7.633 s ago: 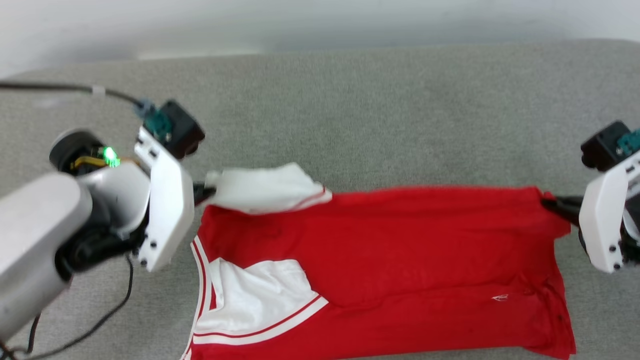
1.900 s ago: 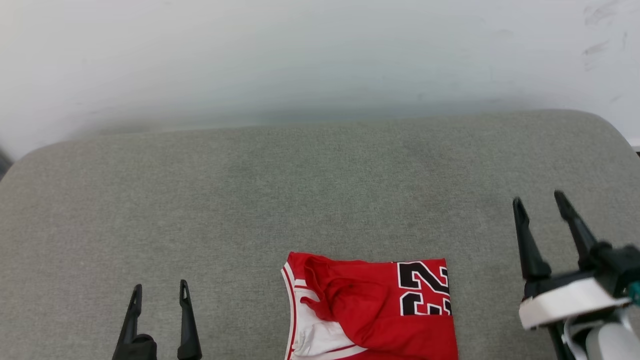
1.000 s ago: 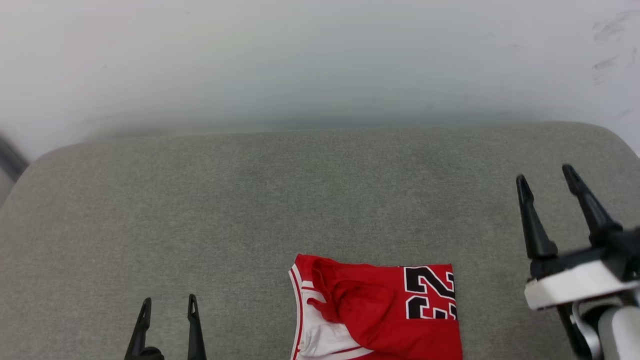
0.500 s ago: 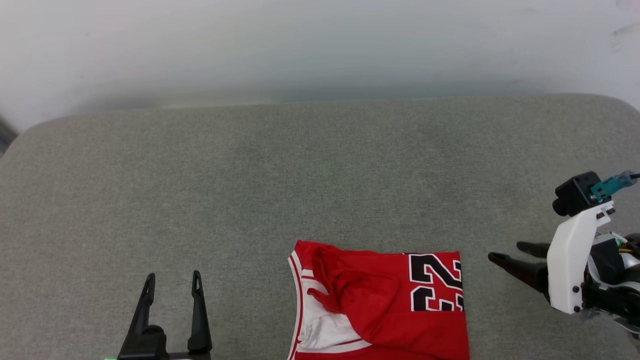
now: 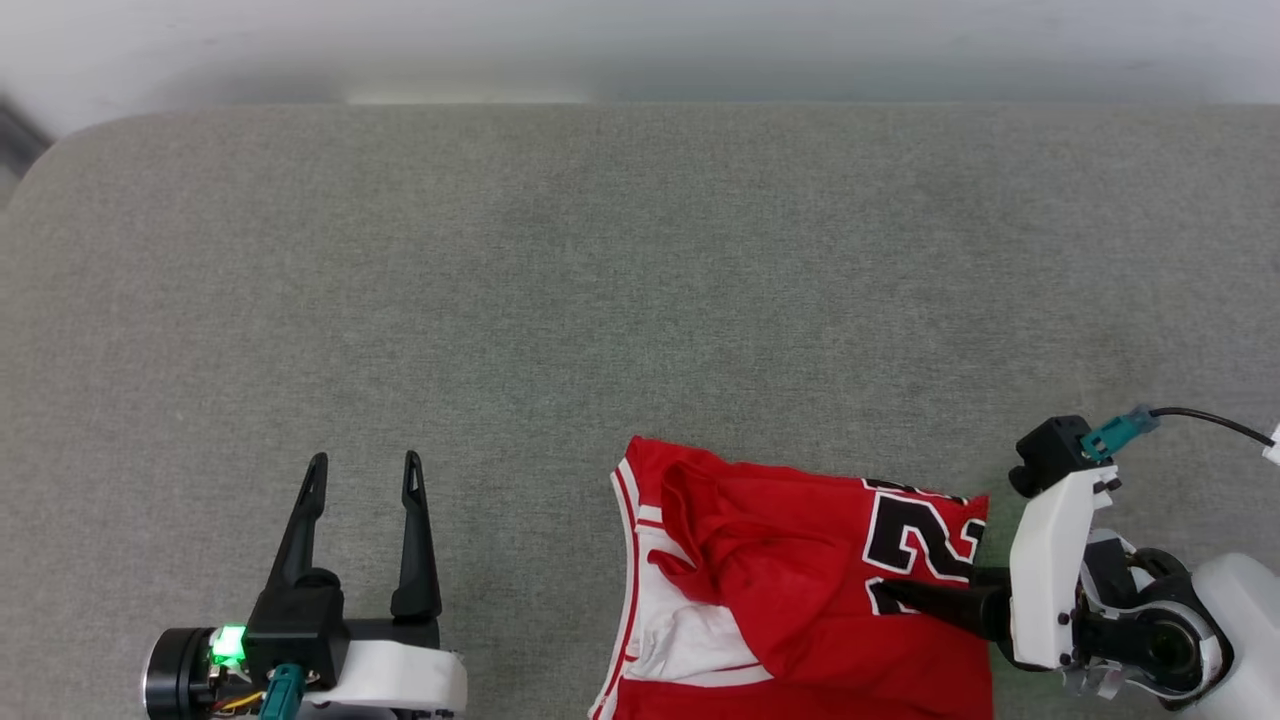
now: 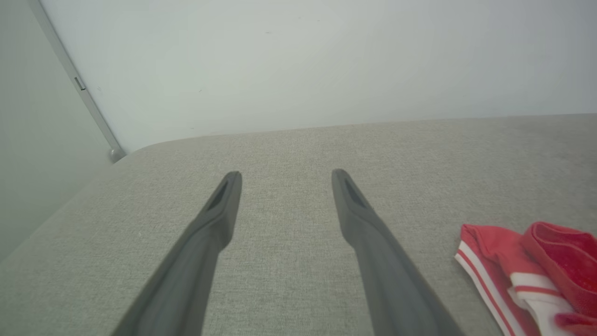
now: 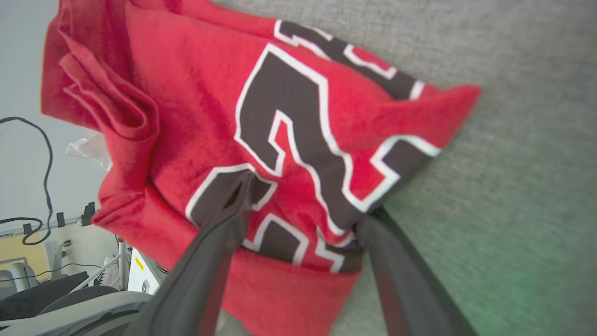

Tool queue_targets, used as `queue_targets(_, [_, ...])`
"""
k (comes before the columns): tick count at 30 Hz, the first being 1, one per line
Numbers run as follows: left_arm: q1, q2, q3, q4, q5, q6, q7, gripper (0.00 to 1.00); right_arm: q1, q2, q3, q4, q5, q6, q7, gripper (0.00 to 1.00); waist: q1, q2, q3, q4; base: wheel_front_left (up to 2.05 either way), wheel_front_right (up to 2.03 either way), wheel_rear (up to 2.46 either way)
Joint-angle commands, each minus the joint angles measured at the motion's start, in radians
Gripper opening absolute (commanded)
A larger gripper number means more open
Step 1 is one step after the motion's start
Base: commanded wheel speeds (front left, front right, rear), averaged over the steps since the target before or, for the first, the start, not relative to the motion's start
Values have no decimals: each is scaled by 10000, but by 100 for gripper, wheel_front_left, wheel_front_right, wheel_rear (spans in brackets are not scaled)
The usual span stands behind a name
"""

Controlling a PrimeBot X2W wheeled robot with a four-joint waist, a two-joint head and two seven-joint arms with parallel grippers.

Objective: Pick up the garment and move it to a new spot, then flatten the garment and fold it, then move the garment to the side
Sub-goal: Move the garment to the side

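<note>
The garment (image 5: 780, 580) lies folded at the near middle of the grey cushion, red with a white sleeve panel and striped trim on its left and black white-edged numerals on its right. My right gripper (image 5: 895, 585) reaches in from the right, open. In the right wrist view one finger (image 7: 219, 233) rests on top of the numerals of the garment (image 7: 196, 93) and the other (image 7: 396, 261) slips under its edge. My left gripper (image 5: 365, 462) stands open and empty at the near left, well clear of the garment; in its own view the left gripper (image 6: 285, 174) points at bare cushion, with the garment (image 6: 536, 261) at the right.
The grey cushioned surface (image 5: 600, 280) stretches wide behind and to the left of the garment, ending at a pale wall (image 6: 298, 60). Its left corner (image 5: 60, 150) is rounded. Cables and equipment (image 7: 42, 261) lie beyond the cushion's near edge.
The head camera has tilted down. My right gripper has turned to point left and moved onto the garment's right edge, which has lifted and skewed slightly. The left gripper stays open.
</note>
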State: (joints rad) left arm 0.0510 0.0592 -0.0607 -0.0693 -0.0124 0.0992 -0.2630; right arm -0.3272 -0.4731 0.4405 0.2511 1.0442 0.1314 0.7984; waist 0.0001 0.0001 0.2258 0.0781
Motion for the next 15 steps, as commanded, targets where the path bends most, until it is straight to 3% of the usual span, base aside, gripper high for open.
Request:
queue_targets(1, [-156, 4, -26, 28, 47, -26, -23, 100, 60, 155, 337, 302, -95, -16, -16, 100, -1, -1, 219, 222, 0, 0, 0])
queue_targets(5, [-262, -11, -104, 83, 35, -16, -23, 100, 221, 394, 1041, 1052, -342, -33, -301, 100, -1, -1, 323, 376, 0, 0, 0])
queue_targets(6, [-262, -18, -119, 87, 21, 12, -23, 100, 220, 384, 1258, 1169, -436, -33, -359, 66, -1, -1, 336, 401, 0, 0, 0])
queue_targets(7, [-260, -23, -130, 95, 4, 39, -23, 100, 194, 356, 1375, 1244, -545, -33, -541, 14, -1, -1, 335, 422, 0, 0, 0])
queue_targets(8, [-245, -24, -133, 101, -7, 53, -23, 100, 161, 341, 1471, 1315, -572, -44, -694, 0, -1, -1, 322, 436, 0, 0, 0])
queue_targets(15, [104, -45, -116, 225, -62, 141, -23, 100, -635, -177, 1886, 807, -383, -16, -1528, 0, -1, -1, -234, 332, 0, 0, 0])
